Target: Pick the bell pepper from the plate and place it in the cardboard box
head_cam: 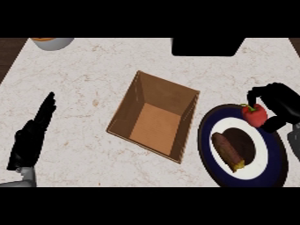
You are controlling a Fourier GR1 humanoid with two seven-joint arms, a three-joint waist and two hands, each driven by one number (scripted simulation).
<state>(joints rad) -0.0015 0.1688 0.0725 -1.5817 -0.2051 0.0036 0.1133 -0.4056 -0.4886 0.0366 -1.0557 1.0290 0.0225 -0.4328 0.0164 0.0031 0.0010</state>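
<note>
A red bell pepper point(254, 114) with a green stem sits at the upper right rim of a white plate with a dark blue border point(207, 149). My right hand point(283, 105) is curled round the pepper from the right, fingers over its top and thumb below. An open cardboard box point(153, 115) stands at the counter's middle, just left of the plate, with nothing inside. My left hand point(32, 134) rests open at the far left, fingers straight and pointing away.
A brown oblong food item point(227, 150) lies on the plate below the pepper. A white bowl point(51, 42) sits at the counter's far left edge, and a black block point(207, 46) stands at the far middle. Dark wood shows beyond both sides.
</note>
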